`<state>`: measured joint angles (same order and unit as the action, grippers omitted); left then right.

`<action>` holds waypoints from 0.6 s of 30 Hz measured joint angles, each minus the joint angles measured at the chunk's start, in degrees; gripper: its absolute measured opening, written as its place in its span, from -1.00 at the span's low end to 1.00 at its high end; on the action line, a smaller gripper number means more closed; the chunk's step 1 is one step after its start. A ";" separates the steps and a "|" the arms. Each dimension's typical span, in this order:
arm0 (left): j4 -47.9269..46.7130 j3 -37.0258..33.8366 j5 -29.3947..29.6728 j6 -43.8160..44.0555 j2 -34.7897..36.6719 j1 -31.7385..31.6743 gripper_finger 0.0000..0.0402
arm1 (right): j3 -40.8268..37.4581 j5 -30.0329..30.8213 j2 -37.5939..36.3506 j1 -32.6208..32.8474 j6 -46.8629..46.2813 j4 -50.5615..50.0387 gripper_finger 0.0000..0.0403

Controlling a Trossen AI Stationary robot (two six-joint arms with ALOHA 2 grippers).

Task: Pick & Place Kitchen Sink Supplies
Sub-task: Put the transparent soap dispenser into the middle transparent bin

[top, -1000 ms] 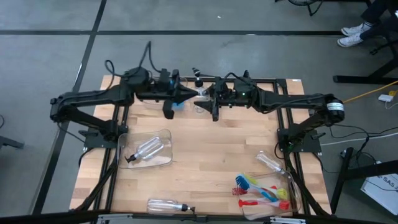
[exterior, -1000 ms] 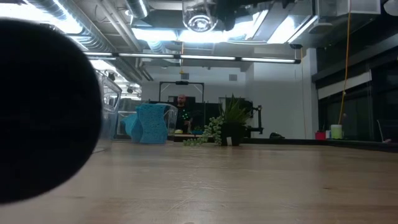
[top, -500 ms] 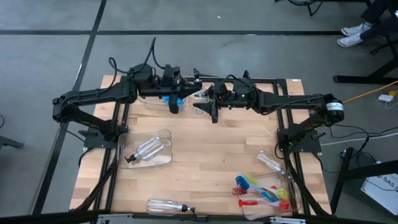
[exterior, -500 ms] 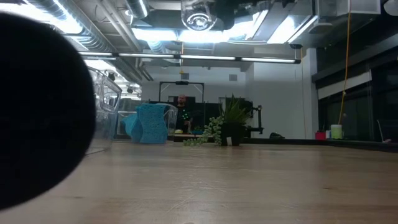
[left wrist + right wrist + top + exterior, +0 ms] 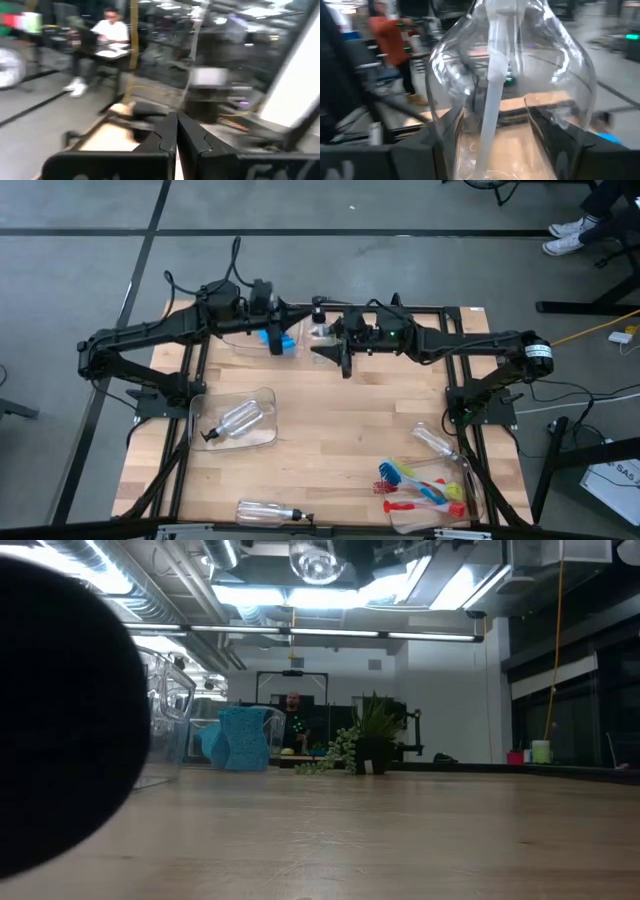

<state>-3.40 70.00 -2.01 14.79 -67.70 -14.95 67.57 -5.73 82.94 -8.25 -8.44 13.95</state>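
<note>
Gripping clear bottle [image 5: 505, 75], right gripper [image 5: 322, 340] is raised over table's far edge; fingers are clamped across body, long axis running outward. Left gripper [image 5: 283, 332], shut and empty, is held just beside, over blue sponge [image 5: 284, 342].

I look straight down on the whole worktop [image 5: 330, 430]; my low camera sits on that same worktop, looking across into the room.
</note>
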 joint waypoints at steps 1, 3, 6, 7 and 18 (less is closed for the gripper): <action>-0.46 -0.07 1.38 -0.32 0.05 -0.08 -0.99 | 0.00 -1.27 -0.03 0.13 0.07 0.36 0.12; -0.73 -0.20 3.26 -0.83 0.14 -0.14 -0.99 | 0.00 -3.78 -0.04 0.35 0.12 1.47 0.12; -0.19 -0.14 3.63 -1.89 0.42 -0.81 -0.99 | 0.02 -4.06 -0.06 1.02 0.71 2.95 0.12; -0.24 -0.13 3.84 -1.96 0.40 -1.14 -0.99 | 0.02 -3.93 -0.09 1.16 1.30 2.95 0.12; -4.08 -0.07 2.12 -0.53 4.98 0.82 -0.99 | 0.02 1.91 -0.09 -1.22 -0.73 0.89 0.12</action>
<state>-7.48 69.93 0.11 14.26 -62.72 -14.13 67.59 -3.82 82.85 -9.46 -9.16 14.84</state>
